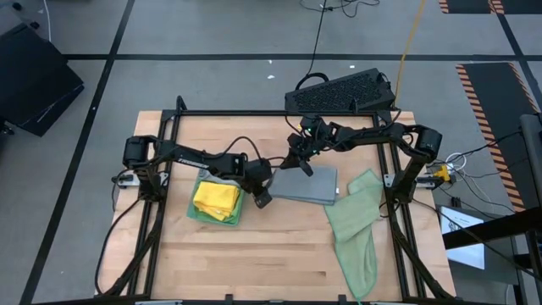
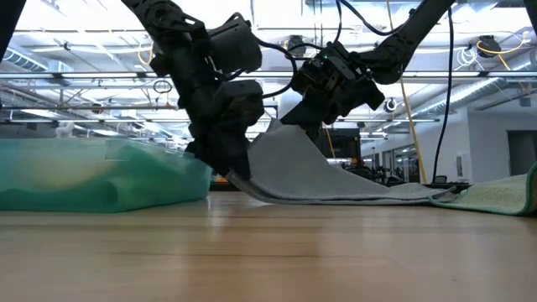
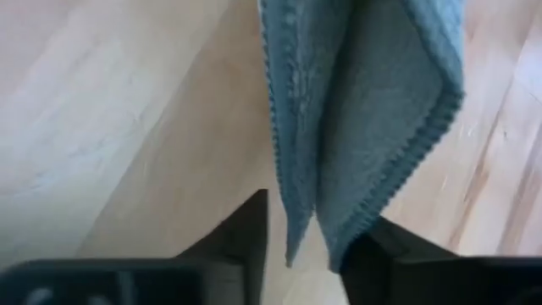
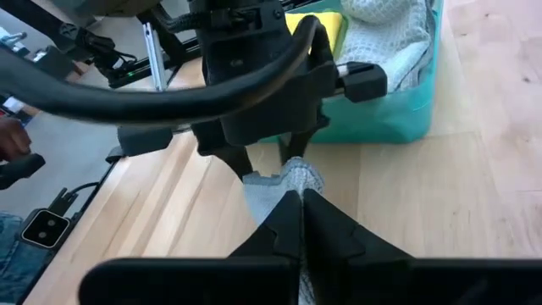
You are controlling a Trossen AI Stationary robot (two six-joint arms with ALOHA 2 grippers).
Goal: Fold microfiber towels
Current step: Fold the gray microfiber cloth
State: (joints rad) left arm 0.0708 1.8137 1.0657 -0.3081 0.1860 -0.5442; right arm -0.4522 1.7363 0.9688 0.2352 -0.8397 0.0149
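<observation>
grey towel (image 3: 356,119) | left fingers (image 3: 246,237) straddle its corner, grip unclear; right fingers (image 4: 298,222) pinch it

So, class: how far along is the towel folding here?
Done: a folded yellow towel lies on a green one. In hand: the right tool grips the grey towel, the left is closing on its corner, mid-fold. Left: the pale sage towel lies rumpled, untouched.
</observation>
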